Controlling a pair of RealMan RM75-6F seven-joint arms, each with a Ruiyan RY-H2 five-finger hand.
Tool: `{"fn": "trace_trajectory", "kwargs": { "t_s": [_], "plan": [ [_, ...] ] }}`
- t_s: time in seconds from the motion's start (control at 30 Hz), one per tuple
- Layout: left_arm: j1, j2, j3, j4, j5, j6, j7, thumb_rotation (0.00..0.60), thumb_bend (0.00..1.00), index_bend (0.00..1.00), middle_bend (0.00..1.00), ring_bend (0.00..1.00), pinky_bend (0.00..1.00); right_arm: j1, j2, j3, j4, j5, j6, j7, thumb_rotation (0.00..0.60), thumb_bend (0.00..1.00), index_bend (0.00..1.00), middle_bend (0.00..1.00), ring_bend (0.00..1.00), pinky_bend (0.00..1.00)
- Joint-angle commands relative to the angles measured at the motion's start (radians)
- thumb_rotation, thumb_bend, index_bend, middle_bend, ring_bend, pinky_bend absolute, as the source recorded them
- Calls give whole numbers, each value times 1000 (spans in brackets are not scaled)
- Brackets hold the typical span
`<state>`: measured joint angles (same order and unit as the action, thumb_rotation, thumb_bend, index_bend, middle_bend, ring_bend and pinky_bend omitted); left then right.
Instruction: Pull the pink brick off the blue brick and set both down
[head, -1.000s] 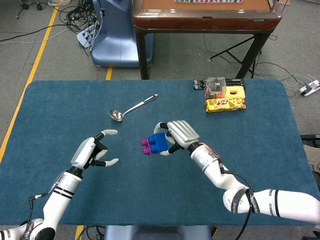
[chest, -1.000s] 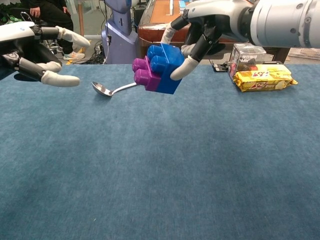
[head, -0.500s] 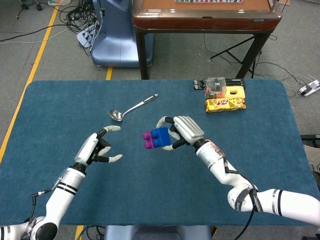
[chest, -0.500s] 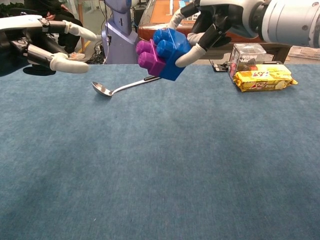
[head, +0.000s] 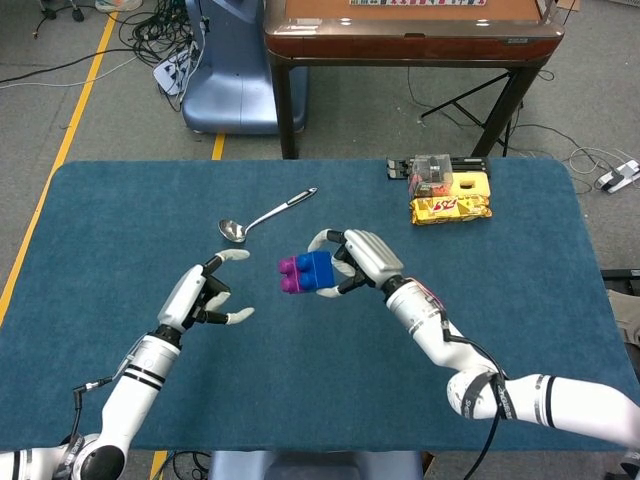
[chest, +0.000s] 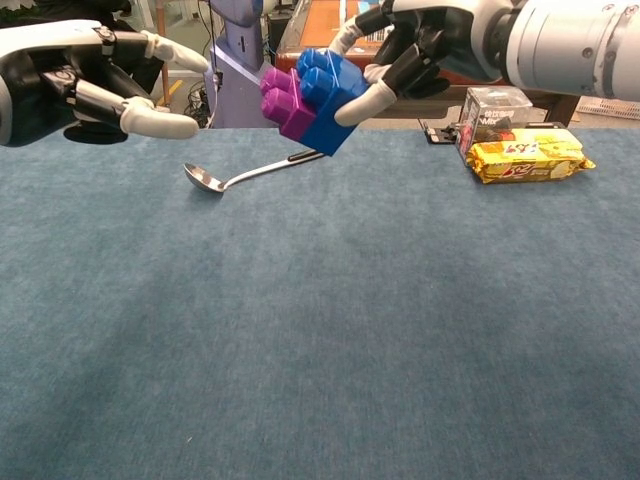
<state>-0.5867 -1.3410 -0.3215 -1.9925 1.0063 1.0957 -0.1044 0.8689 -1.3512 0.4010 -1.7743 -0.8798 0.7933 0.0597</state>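
Head view: the right hand (head: 362, 258) holds the joined bricks in the air above the blue table (head: 120, 210).

Its fingers wrap the blue brick (head: 318, 272), and the pink brick (head: 289, 276) is attached on the side facing the left hand (head: 200, 296). That left hand is empty, thumb and fingers spread apart, raised near the pink brick but not touching it. In the chest view the pair (chest: 310, 98) hangs tilted above the table. A spoon (head: 262, 216) lies on the cloth beyond the hands. A yellow snack pack (head: 450, 208) and a small clear box (head: 430, 175) sit at the far right edge.
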Motion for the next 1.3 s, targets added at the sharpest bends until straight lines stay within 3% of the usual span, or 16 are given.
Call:
{"fn": "trace_trajectory", "kwargs": {
  "t_s": [0.03, 0.7, 1.3],
  "plan": [
    [-9, -8, -4, -3, -12, 2, 12, 600, 0, 231, 1000, 940, 1000, 7, -1, 1, 1, 7, -2, 6, 600, 244, 665, 1000, 1000, 1000],
    [-96, -41, -48, -17, -182, 5, 126, 600, 0, 60, 1000, 953, 1000, 61, -13, -4, -2, 53, 5, 7, 600, 249, 667, 1000, 1000, 1000],
    [-134, -89, -71, -29, -286, 104, 208, 600, 0, 89, 1000, 990, 1000, 90, -73, -11, 23, 103, 54, -8, 600, 249, 675, 1000, 1000, 1000]
  ]
}}
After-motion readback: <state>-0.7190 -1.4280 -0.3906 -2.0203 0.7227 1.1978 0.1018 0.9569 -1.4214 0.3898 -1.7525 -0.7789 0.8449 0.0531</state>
